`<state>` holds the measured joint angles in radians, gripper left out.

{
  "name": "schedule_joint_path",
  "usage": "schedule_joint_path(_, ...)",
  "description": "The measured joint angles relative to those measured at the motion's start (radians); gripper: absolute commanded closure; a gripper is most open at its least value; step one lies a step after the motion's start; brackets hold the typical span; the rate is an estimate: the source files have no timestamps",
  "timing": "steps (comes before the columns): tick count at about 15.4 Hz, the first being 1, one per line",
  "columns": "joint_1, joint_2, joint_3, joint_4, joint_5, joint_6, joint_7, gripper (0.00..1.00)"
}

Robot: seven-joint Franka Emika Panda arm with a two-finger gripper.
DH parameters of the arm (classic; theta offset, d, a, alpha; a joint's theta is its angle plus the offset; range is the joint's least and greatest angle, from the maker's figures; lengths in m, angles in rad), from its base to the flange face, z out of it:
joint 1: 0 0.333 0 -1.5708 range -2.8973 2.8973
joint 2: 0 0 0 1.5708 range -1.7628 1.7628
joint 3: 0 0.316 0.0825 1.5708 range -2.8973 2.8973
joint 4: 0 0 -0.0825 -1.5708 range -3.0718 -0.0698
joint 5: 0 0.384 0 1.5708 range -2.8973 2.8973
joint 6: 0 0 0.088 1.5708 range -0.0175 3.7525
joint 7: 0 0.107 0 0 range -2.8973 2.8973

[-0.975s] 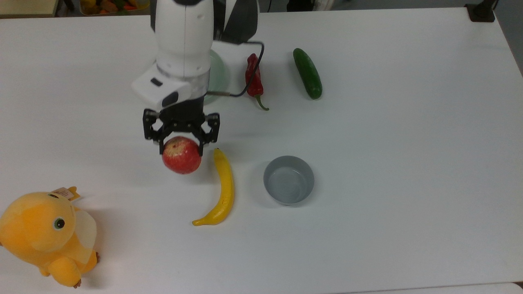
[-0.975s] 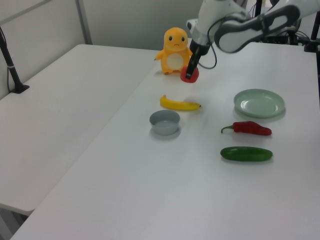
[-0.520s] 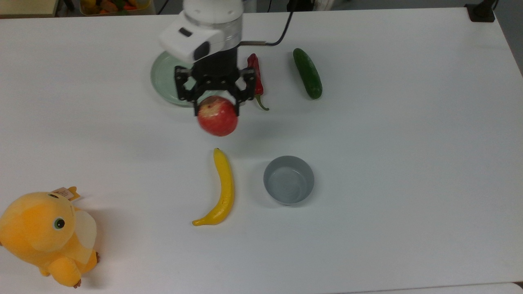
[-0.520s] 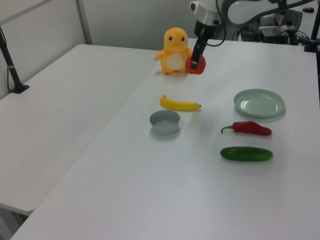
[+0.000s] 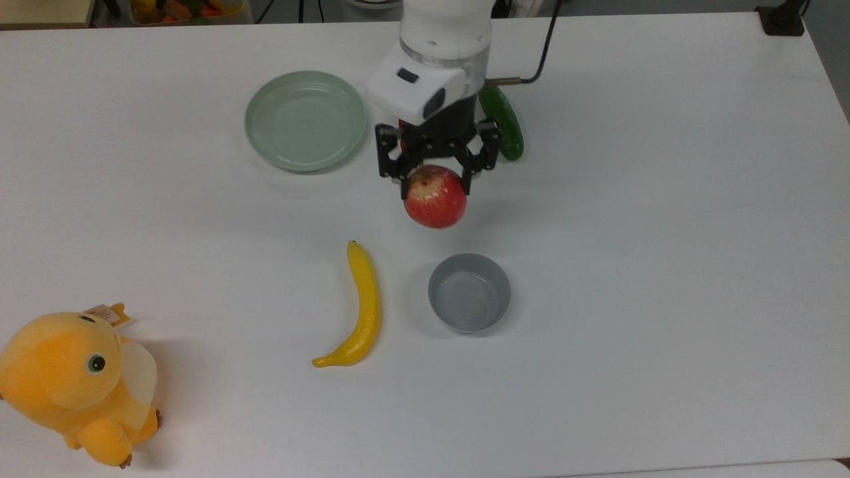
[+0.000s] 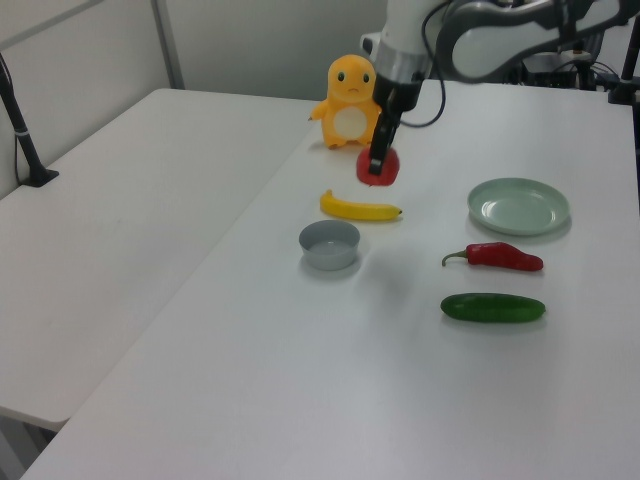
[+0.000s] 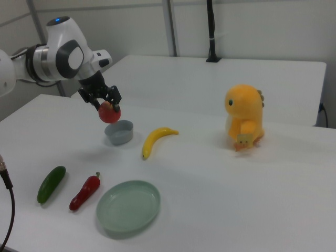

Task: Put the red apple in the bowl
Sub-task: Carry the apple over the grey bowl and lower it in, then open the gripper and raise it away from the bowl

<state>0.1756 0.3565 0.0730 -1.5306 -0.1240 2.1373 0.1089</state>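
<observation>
The gripper hangs in the upper middle of the top view, its black fingers clamped on either side of the red apple, which is held clear above the white worktop. In the top view the apple sits just above the grey bowl in the frame, not over it; the bowl stands empty near the centre, slightly right. In the right view the apple hangs just above and left of the bowl, the gripper gripping it from above at a tilt. In the left view the apple hangs in the upper middle, above the banana, with the bowl lower and to the left view's left.

The banana lies just left of the bowl in the top view, curving toward the lower left. The pale green plate sits in the upper left-centre, empty. The cucumber peeks out beside the arm's wrist at the upper middle. In the left view the red chili pepper lies between plate and cucumber on the right side. The yellow plush toy sits at the lower left corner of the top view, well apart from everything else.
</observation>
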Motion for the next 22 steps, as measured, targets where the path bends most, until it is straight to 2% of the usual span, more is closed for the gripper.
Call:
schedule_joint_path(9, 0.035, 0.138, 0.0, -0.001, -0.113, 0.246, 0.085, 0.86)
schedule_joint_path(13, 0.039, 0.181, 0.0, -0.001, -0.13, 0.334, 0.111, 0.86)
schedule_joint_path(14, 0.04, 0.19, 0.0, -0.001, -0.133, 0.351, 0.113, 0.83)
schedule_joint_path(16, 0.041, 0.204, 0.0, -0.001, -0.137, 0.37, 0.115, 0.65)
schedule_joint_path(18, 0.042, 0.218, 0.0, -0.001, -0.137, 0.393, 0.116, 0.11)
schedule_joint_path(19, 0.043, 0.223, 0.0, -0.001, -0.137, 0.4, 0.116, 0.0)
schedule_joint_path(22, 0.043, 0.229, 0.0, 0.0, -0.137, 0.402, 0.118, 0.0)
